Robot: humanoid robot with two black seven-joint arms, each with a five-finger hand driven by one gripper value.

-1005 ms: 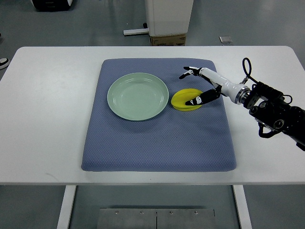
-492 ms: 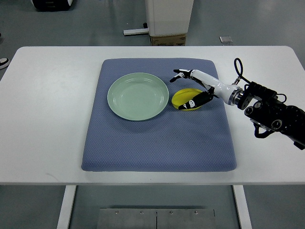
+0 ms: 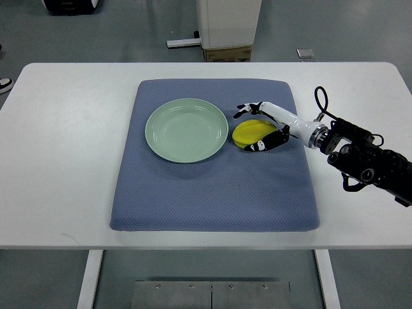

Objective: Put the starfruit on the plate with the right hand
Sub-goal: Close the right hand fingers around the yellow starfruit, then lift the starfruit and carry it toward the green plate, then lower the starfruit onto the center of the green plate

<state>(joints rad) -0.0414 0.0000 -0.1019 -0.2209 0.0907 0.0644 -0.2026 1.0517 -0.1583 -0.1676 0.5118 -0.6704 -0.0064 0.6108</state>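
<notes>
Right hand [image 3: 262,126] reaches in from the right edge over the mat. Fingers [image 3: 247,109] curve round the far side of the starfruit [image 3: 251,132], thumb lies along its near side. The hand cups the fruit on both sides; whether the grip is firm cannot be told from this view. White forearm runs back to a dark wrist and arm [image 3: 367,166] over the bare table on the right, with a black cable loop [image 3: 319,100] standing above the wrist.

Starfruit: yellow, lying on the mat [image 3: 212,193], just right of the plate [image 3: 187,130]. Its left end is very near the plate rim; touching or a thin gap, cannot tell. It is not on the plate.

Plate: pale green, round, nothing on it, sits left of centre in the far half of the mat. Between fruit and plate only the rim itself lies in the path.

Mat: blue-grey, padded, roughly square, centred on the white table [image 3: 64,161]. Near half of the mat carries nothing.

Beyond the far table edge: a white cabinet base [image 3: 226,22] with a cardboard box [image 3: 226,54] at its foot, on grey floor. A small square floor plate [image 3: 305,54] to its right. A dark object [image 3: 71,6] at the top left corner, cut by the frame. Under the near edge, table legs and a metal plate [image 3: 211,295].
</notes>
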